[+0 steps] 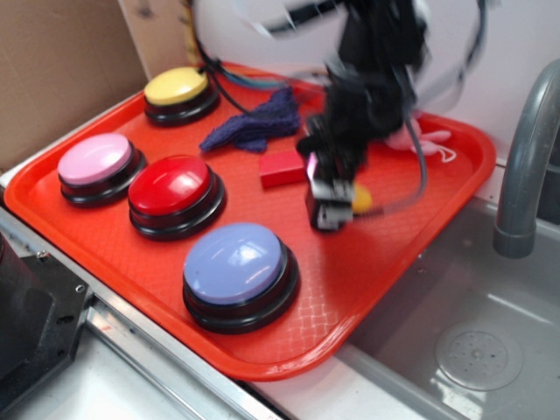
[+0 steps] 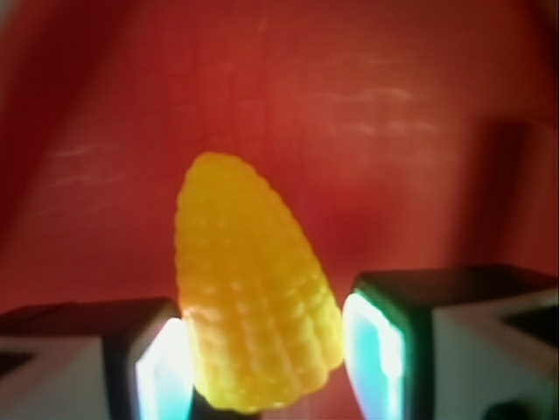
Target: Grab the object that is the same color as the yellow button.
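The small yellow toy corn cob (image 2: 249, 306) lies between the two fingers of my gripper (image 2: 262, 367), pointed end away from the camera. The left pad (image 2: 166, 367) touches it and the right pad (image 2: 372, 350) sits right at its widest side, so the jaws are closed on it. In the exterior view my gripper (image 1: 331, 206) is down at the red tray (image 1: 411, 254), with a bit of the corn cob (image 1: 361, 199) showing at its right. The yellow button (image 1: 178, 90) stands at the tray's far left corner, well apart from the gripper.
Pink (image 1: 96, 162), red (image 1: 172, 190) and lavender-blue (image 1: 236, 267) buttons stand on the tray's left half. A red block (image 1: 282, 168) and a dark blue cloth (image 1: 258, 122) lie left of the gripper; a pink plush toy (image 1: 424, 137) lies behind it. A sink (image 1: 472, 341) and faucet (image 1: 525, 157) are on the right.
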`<control>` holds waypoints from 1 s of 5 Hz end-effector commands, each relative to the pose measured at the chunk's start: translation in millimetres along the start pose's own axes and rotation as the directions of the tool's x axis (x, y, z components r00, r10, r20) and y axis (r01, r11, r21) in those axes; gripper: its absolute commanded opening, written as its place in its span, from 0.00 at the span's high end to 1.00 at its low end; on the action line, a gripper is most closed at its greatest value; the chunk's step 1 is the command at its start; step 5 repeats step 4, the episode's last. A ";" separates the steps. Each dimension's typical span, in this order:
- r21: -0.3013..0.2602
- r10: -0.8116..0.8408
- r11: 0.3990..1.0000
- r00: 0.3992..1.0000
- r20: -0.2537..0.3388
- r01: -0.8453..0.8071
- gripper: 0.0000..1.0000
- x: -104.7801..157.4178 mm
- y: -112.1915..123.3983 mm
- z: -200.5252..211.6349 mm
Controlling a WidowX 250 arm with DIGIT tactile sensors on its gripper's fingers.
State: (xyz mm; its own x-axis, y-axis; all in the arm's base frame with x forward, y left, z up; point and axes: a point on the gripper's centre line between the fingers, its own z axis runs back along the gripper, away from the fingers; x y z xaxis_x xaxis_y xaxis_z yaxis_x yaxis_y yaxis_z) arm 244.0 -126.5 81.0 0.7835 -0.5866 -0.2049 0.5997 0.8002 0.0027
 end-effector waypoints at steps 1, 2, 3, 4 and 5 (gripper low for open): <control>-0.024 0.458 0.887 0.873 0.166 -0.461 1.00 -85.1 11.6 98.4; -0.061 0.661 0.747 0.731 0.168 -0.661 1.00 -119.8 13.3 120.6; -0.046 0.731 0.673 0.654 0.195 -0.738 1.00 -136.1 10.9 128.4; 0.005 0.672 0.728 0.714 0.195 -0.686 1.00 -142.5 14.2 121.5; 0.005 0.672 0.728 0.714 0.195 -0.686 1.00 -142.5 14.2 121.5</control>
